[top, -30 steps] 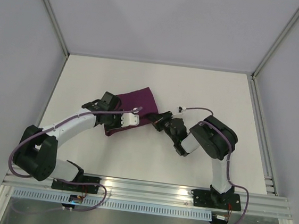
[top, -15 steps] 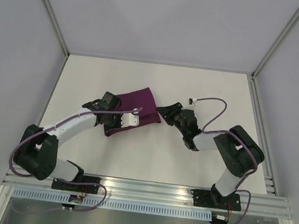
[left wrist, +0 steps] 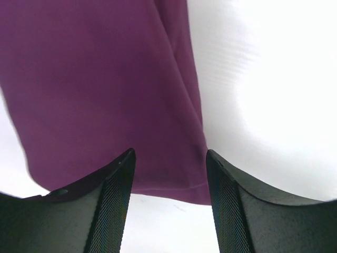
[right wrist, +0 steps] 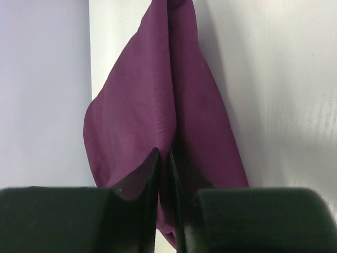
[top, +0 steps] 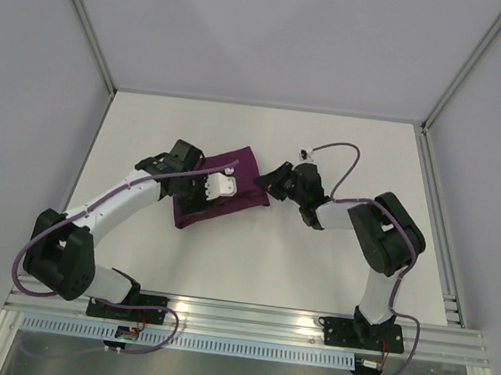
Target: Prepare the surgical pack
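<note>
The surgical pack shows as a deep-purple cloth [top: 239, 170], folded flat on the white table left of centre. My left gripper [top: 192, 195] hovers over its near-left part. In the left wrist view the left gripper [left wrist: 169, 154] is open, nothing is between its fingers, and the cloth [left wrist: 95, 79] has its hem just below them. My right gripper [top: 274, 179] is at the cloth's right corner. In the right wrist view the right gripper [right wrist: 164, 151] has its jaws pinched on a raised fold of the cloth [right wrist: 137, 105].
Pale enclosure walls stand around the table, with a metal post [top: 84, 22] at the back left and another [top: 469, 67] at the back right. An aluminium rail [top: 246, 317] carries both arm bases along the near edge. A purple cable [top: 348, 153] loops above the right wrist.
My left gripper opened, let go of the cloth and drew back a little. The right arm swung its elbow out to the right, and its gripper closed on the cloth's right corner.
</note>
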Tool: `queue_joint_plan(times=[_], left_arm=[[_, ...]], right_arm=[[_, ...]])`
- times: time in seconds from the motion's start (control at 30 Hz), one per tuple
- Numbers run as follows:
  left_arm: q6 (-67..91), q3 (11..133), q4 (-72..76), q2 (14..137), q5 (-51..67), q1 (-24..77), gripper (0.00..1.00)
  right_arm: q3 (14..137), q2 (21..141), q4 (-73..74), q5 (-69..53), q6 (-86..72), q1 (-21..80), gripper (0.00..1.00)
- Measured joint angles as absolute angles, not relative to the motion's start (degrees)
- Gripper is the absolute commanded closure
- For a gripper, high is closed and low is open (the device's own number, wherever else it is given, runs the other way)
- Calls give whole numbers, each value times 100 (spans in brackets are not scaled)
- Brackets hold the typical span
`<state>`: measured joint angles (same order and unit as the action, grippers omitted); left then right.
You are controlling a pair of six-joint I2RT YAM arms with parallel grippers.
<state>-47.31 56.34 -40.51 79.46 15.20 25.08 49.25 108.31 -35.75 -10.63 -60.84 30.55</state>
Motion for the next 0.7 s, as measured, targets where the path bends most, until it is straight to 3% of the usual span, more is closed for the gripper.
queue_joint_plan(times=[0.07, 0.33, 0.43, 0.47, 0.57, 0.7], left_arm=[[-4584, 5843, -3994, 7979, 1614, 2512, 35], [-4195, 5983, -3610, 8661, 1629, 2720, 40], [-4134, 5955, -3614, 8731, 1649, 2818, 55], [-4115, 5929, -3601, 8718, 1662, 2851, 72], [-4156, 5802, -3575, 8700, 1684, 2891, 90], [-4276, 5616, -3472, 8639, 1671, 2891, 92]], right_arm=[[4923, 10829, -3546, -1114, -6029, 3070, 99], [4598, 10226, -3212, -1190, -5701, 3109, 100], [4469, 9957, -3030, -1205, -5568, 3135, 99], [4429, 9878, -2958, -1210, -5524, 3144, 100], [4270, 9695, -2794, -1238, -5408, 3179, 100], [3787, 9496, -2755, -1258, -5341, 3293, 94]])
